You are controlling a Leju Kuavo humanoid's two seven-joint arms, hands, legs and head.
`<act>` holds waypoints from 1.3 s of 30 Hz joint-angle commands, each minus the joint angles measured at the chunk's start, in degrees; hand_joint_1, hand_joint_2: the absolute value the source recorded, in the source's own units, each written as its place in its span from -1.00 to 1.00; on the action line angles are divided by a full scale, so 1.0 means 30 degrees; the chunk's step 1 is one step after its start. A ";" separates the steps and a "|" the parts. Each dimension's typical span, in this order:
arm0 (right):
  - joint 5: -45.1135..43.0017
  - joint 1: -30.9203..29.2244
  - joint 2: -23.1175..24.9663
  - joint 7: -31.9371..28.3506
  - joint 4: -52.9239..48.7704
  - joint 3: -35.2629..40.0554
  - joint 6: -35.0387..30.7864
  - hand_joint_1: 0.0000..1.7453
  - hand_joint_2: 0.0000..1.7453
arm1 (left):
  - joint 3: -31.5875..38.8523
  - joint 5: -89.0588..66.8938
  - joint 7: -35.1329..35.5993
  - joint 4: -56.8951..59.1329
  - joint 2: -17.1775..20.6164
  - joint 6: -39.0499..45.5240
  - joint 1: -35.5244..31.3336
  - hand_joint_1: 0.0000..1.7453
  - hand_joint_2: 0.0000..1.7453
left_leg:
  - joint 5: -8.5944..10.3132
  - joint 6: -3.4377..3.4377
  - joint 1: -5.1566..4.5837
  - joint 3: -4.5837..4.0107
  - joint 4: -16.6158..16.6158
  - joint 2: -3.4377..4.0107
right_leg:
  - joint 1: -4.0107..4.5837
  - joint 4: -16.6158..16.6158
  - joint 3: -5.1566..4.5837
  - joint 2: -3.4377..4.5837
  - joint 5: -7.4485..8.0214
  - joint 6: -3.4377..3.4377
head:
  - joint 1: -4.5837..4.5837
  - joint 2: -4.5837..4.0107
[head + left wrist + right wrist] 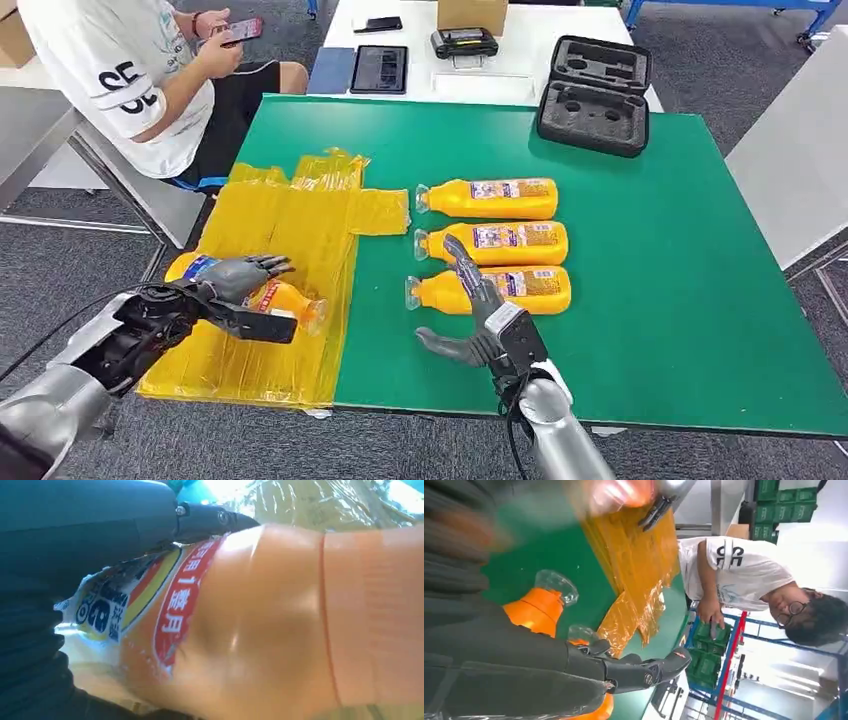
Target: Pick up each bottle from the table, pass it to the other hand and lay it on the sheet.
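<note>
My left hand [238, 280] is open around an orange bottle [285, 298] lying on the yellow sheet [290, 225], its clear cap pointing right. Up close in the left wrist view the bottle [280, 630] shows its red and blue label, with my dark fingers [210, 517] across it. Three more orange bottles lie in a column on the green table: far [490, 198], middle [495, 243] and near [530, 290]. My right hand [475, 315] is open, fingers spread, at the near bottle's neck end, holding nothing. The right wrist view has that bottle's neck [536, 610] beside my fingers [639, 672].
A person in a white shirt [140, 80] sits at the far left of the green table [680, 300], holding a phone. A black foam case [597, 95] lies at the far edge. Behind it a white table carries a tablet [380, 68] and a box.
</note>
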 commanded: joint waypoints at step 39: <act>0.2253 0.1495 -0.1526 0.1191 -0.2994 -0.1735 -0.0899 -1.00 1.00 | 0.7414 0.7199 -0.6886 -0.7635 0.0970 -0.0864 0.4826 -1.00 1.00 | -0.0030 -0.0015 0.0019 0.0037 -0.0024 0.0046 | 0.0022 -0.0022 0.0014 0.0037 -0.0024 -0.0017 | 0.0007 0.0000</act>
